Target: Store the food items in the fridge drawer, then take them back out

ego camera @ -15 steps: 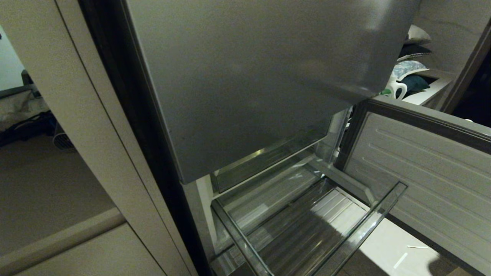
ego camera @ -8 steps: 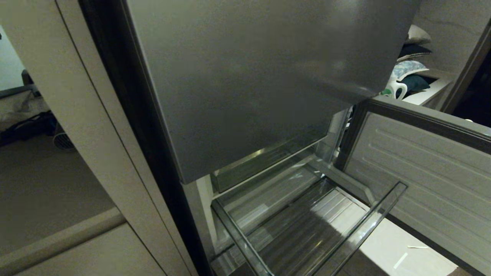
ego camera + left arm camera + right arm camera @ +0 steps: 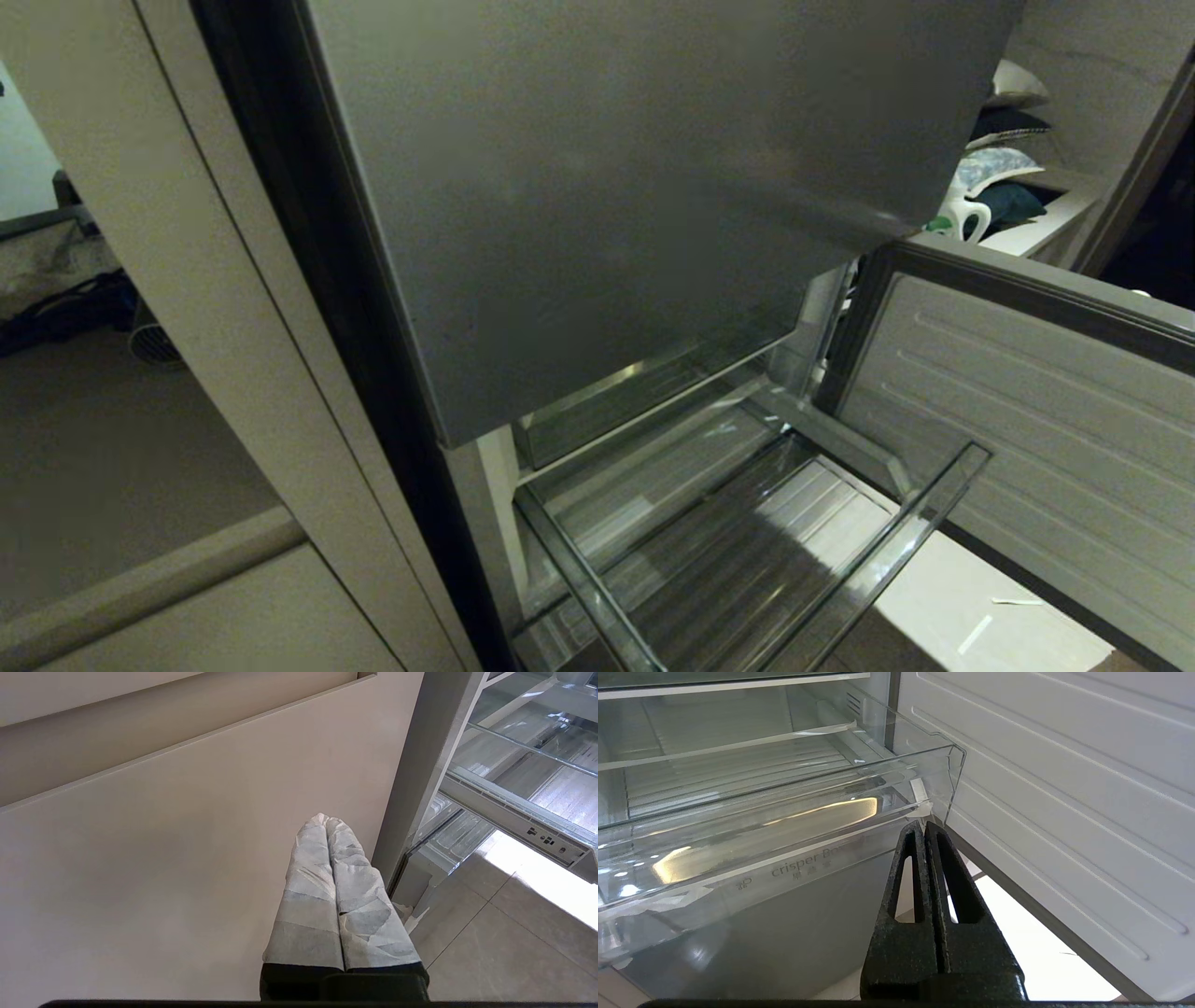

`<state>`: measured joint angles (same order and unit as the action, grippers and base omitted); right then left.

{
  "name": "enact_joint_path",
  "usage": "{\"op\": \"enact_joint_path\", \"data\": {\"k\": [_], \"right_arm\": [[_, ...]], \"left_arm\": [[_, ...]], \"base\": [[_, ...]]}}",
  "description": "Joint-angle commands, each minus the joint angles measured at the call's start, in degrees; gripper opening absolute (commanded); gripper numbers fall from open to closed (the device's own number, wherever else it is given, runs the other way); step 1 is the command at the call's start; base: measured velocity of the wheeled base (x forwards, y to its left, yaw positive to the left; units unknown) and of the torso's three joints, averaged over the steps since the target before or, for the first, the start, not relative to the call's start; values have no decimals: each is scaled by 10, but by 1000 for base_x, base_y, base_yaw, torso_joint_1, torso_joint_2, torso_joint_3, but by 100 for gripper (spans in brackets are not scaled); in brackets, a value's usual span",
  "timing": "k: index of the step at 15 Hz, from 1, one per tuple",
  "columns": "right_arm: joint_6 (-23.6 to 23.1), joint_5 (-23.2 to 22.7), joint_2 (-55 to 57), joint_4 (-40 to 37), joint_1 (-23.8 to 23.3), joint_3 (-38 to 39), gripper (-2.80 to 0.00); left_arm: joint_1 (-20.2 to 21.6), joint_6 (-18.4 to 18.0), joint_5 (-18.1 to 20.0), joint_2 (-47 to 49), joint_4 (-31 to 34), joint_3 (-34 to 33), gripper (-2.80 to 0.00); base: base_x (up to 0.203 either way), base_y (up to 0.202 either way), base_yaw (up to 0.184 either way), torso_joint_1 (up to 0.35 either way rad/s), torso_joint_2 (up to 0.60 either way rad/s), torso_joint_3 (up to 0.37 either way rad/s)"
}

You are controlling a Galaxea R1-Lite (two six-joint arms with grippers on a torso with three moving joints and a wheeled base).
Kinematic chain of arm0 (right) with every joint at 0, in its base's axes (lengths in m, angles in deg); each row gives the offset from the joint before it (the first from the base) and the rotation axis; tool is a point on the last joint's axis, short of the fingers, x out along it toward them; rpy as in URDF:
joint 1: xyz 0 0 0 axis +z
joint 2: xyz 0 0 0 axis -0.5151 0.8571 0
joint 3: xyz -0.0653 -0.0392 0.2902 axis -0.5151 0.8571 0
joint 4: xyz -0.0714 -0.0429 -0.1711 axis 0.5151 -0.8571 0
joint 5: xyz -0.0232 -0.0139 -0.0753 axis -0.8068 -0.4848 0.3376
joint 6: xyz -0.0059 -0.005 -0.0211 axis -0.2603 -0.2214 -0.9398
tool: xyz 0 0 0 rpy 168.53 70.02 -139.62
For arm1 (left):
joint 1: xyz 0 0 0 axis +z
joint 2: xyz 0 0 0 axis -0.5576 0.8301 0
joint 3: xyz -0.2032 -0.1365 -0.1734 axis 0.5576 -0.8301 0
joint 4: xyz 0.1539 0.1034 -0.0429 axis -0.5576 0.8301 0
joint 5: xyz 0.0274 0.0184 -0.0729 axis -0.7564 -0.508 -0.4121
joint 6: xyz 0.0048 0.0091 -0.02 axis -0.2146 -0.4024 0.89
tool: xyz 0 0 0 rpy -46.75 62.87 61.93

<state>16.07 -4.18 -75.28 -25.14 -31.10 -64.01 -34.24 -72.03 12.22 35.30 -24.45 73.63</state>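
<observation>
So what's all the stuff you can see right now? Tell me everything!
fridge drawer: one, clear plastic with a ribbed bottom, pulled out low in the fridge, nothing in it
upper fridge door: one, grey steel, closed above the drawer
lower fridge door: one, white ribbed inside, swung open beside the drawer
cabinet panel: one, beige, next to the fridge
jug: one, white, on a counter past the fridge
floor tiles: grey, under the fridge
food items: none in view
left gripper: one, fingers wrapped in pale tape and pressed together, by the cabinet panel
right gripper: one, black, shut, just below the drawer's front corner
</observation>
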Motion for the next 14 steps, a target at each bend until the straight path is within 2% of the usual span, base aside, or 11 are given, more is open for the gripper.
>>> {"op": "enact_joint_path", "data": {"k": [1,3,6,12,14], "right_arm": [[4,2,-1,0,0,18,-280],[12,3,-1,0,0,18,-280],[55,17,-1,4,0,18,-280],[53,17,-1,4,0,18,-280],[34,13,-1,3,0,18,-280]], "left_arm": [[0,0,0,1,0,0,-280],[0,-1,0,1,0,0,-280],[0,1,0,1,-1,0,-280],[0,1,0,1,-1,0,-280],[0,1,0,1,-1,0,-280]], "base": [[0,0,0,0,0,0],[0,0,0,0,0,0],[-19,0,-1,4,1,-2],[-188,0,1,1,4,1],[-197,0,2,-1,2,6]]}}
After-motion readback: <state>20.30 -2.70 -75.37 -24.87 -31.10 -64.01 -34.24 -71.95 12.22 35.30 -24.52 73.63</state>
